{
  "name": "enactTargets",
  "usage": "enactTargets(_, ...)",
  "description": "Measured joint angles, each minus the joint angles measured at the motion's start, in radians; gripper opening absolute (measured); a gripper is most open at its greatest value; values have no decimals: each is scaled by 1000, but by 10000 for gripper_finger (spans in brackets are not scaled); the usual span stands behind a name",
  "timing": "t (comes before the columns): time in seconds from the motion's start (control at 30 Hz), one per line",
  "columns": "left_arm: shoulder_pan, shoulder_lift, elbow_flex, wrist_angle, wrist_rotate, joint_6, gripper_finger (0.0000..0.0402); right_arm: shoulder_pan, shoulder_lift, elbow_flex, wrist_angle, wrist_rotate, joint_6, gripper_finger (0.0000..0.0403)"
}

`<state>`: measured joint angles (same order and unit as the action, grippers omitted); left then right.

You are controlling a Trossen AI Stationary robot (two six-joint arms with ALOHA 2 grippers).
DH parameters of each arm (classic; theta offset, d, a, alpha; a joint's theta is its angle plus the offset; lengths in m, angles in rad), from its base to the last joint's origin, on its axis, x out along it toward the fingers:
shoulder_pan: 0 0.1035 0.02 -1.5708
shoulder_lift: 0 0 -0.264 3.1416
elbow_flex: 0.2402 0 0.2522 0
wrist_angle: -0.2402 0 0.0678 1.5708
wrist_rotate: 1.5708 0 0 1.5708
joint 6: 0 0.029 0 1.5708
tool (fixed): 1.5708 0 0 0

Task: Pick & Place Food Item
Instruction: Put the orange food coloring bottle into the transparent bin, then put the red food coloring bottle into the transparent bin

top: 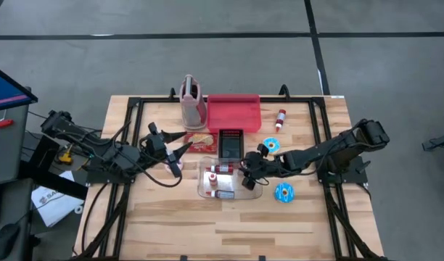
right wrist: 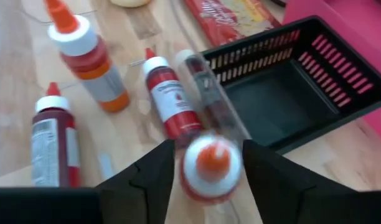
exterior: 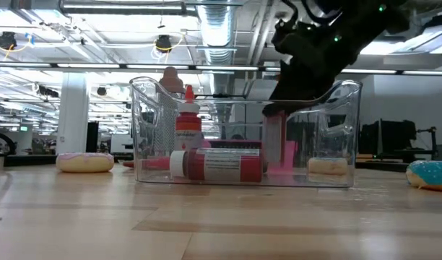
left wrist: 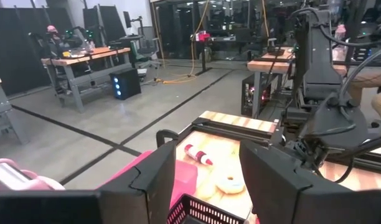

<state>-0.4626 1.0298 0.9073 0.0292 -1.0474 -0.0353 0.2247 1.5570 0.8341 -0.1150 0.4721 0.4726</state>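
A clear plastic bin [top: 229, 190] stands mid-table with several sauce bottles in it, among them an orange one [right wrist: 88, 56] and a red one [right wrist: 172, 102]. My right gripper [right wrist: 209, 149] slants down over the bin's right end [top: 249, 176] and is open. A blurred bottle with an orange tip and white collar [right wrist: 210, 165] sits between its fingers, cap toward the wrist, with a thin gap on each side. Seen in the low view, this bottle [exterior: 275, 141] is upright inside the bin. My left gripper [top: 180, 151] hangs open and level above the table's left part, with nothing between its fingers.
A black basket [top: 231, 143] and a pink tray [top: 234, 112] lie beyond the bin, a pink jug [top: 193, 101] and a snack packet [top: 200, 139] to their left. One bottle [top: 281, 118] and two blue donuts [top: 270, 145] [top: 284, 192] lie at right. The near half shows bare wood.
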Motion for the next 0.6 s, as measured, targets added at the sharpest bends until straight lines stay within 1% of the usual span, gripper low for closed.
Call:
enactTargets(0.17, 1, 0, 0, 0, 0, 0, 175, -17, 0, 0, 21, 0, 0, 207)
enactTargets(0.3, 1, 0, 0, 0, -22, 0, 176, -29, -29, 11, 30, 0, 5, 217)
enactTargets(0.4, 2, 0, 0, -1, -46, 0, 177, -36, -105, 35, 24, 1, 6, 218)
enactTargets(0.47, 9, 0, 0, -8, -54, 0, 177, -38, -178, 51, -5, 24, 2, 217)
enactTargets(0.53, 20, 0, 0, -28, -55, 0, 177, -47, -256, 67, -83, 69, -8, 216)
enactTargets(0.6, 44, 0, 0, -64, -54, -11, 177, -73, -333, 81, -212, 119, -4, 215)
